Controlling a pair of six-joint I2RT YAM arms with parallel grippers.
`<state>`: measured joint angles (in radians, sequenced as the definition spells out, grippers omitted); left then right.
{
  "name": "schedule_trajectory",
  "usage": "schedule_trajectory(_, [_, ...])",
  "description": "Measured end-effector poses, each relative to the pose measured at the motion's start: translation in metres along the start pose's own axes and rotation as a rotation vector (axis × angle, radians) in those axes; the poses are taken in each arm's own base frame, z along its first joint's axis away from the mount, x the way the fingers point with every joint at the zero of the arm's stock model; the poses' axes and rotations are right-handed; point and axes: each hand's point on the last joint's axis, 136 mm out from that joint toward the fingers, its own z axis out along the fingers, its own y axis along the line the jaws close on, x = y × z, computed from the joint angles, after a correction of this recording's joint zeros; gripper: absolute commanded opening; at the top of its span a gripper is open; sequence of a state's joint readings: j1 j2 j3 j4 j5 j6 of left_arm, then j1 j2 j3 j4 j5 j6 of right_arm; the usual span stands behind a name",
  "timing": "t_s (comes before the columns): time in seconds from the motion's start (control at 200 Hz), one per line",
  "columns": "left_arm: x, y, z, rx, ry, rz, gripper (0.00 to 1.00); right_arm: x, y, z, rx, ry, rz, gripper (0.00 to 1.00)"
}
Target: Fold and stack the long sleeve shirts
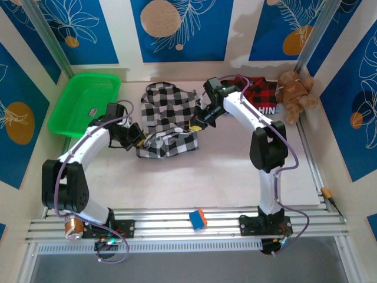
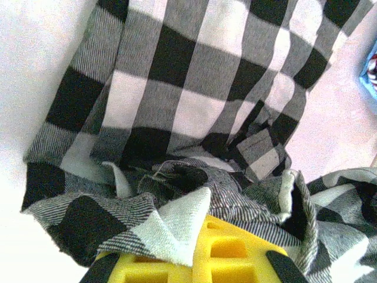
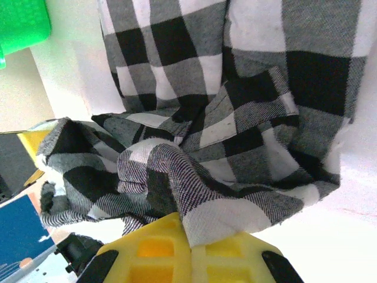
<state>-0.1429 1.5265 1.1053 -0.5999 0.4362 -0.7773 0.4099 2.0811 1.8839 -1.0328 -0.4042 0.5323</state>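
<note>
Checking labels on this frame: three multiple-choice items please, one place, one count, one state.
1. The red plaid shirt lies: A at the near edge; B beside the teddy bear; C between the arms.
2. Shirts in view: A one; B four; C two.
3. Grippers: A both shut on the checked shirt; B both open; C right holds the bear.
Key: B, it lies far right by the bear; C, plaid plus checked; A, left gripper and right gripper each pinch checked cloth.
</note>
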Motion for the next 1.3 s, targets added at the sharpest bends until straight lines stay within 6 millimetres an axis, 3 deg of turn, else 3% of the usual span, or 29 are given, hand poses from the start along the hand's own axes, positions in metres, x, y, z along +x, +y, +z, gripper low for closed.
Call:
schedule_trajectory(0.405, [-0.056,-0.012,0.009,-0.020,-0.075,0.032,0.00,-0.050,-0.014,0.009,-0.008,-0.038,0.031,0.00])
schedule_trajectory(0.78, [-0.097,-0.012,0.056,-0.049,-0.056,0.057,0.00,-0.106,-0.040,0.023,-0.041,-0.074,0.095,0.00])
schedule_trajectory(0.85, [-0.107,-0.013,0.067,-0.057,-0.056,0.063,0.00,-0.116,-0.047,0.032,-0.047,-0.075,0.113,0.06])
schedule_trajectory(0.895, [-0.113,-0.013,0.073,-0.058,-0.056,0.065,0.09,-0.122,-0.052,0.037,-0.053,-0.075,0.128,0.17])
schedule_trajectory(0.945, [-0.120,-0.015,0.079,-0.054,-0.059,0.068,0.26,-0.129,-0.057,0.042,-0.062,-0.076,0.142,0.35])
schedule_trajectory(1.015, [-0.128,-0.018,0.085,-0.045,-0.069,0.063,0.44,-0.140,-0.065,0.047,-0.084,-0.085,0.178,0.48])
schedule_trajectory(1.075, [-0.134,-0.023,0.086,-0.030,-0.084,0.047,0.57,-0.148,-0.067,0.045,-0.100,-0.103,0.192,0.55])
schedule_trajectory(1.176, [-0.143,-0.039,0.078,0.006,-0.113,0.037,0.72,-0.159,-0.061,0.033,-0.118,-0.149,0.174,0.62])
schedule_trajectory(1.221, [-0.148,-0.047,0.070,0.022,-0.134,0.042,0.77,-0.161,-0.056,0.022,-0.112,-0.178,0.158,0.63])
schedule_trajectory(1.241, [-0.149,-0.050,0.066,0.025,-0.144,0.041,0.85,-0.161,-0.054,0.016,-0.108,-0.191,0.148,0.63])
schedule_trajectory(1.301, [-0.151,-0.061,0.048,0.037,-0.179,0.055,0.89,-0.156,-0.043,-0.005,-0.093,-0.232,0.120,0.65])
